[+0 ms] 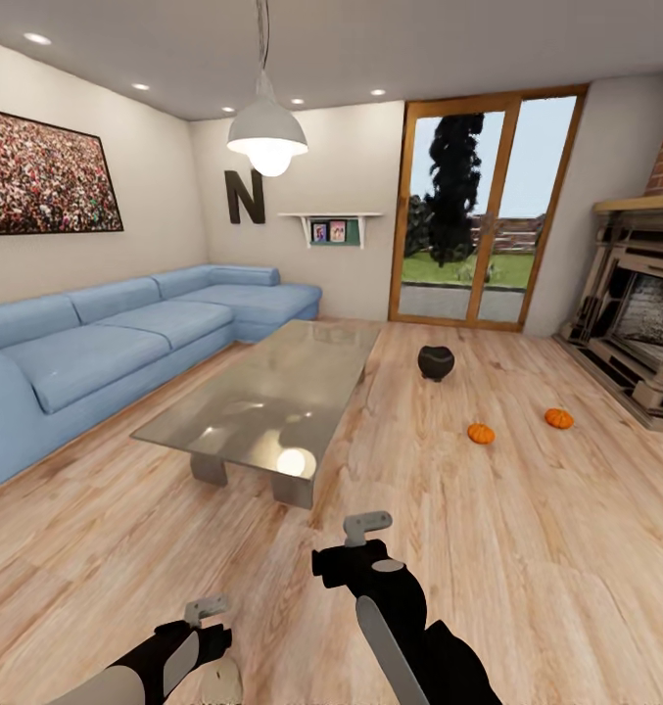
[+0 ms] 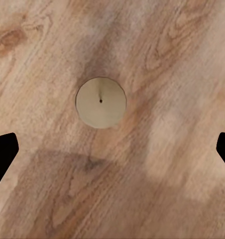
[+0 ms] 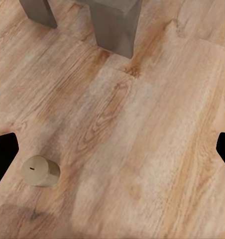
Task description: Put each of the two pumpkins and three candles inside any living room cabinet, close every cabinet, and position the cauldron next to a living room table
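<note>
Glossy grey table (image 1: 272,392), matt black cauldron (image 1: 435,362), wood-plank floor (image 1: 527,548)

Open plank floor (image 1: 527,548) runs ahead to the right of the worktop (image 1: 272,392), broken only by the cauldron (image 1: 435,362) near its far corner and 2 pumpkins (image 1: 481,433) (image 1: 559,418) set well apart from each other, with the fireplace (image 1: 635,323) walling off the far right. The sofa (image 1: 96,352) leaves just a narrow lane along the worktop's left side, and its slab legs (image 3: 115,25) block the space underneath. A candle (image 2: 101,102) stands alone on bare boards directly below the left tool (image 1: 206,609), whose jaws are spread wide, nothing crowding it on any side.
</note>
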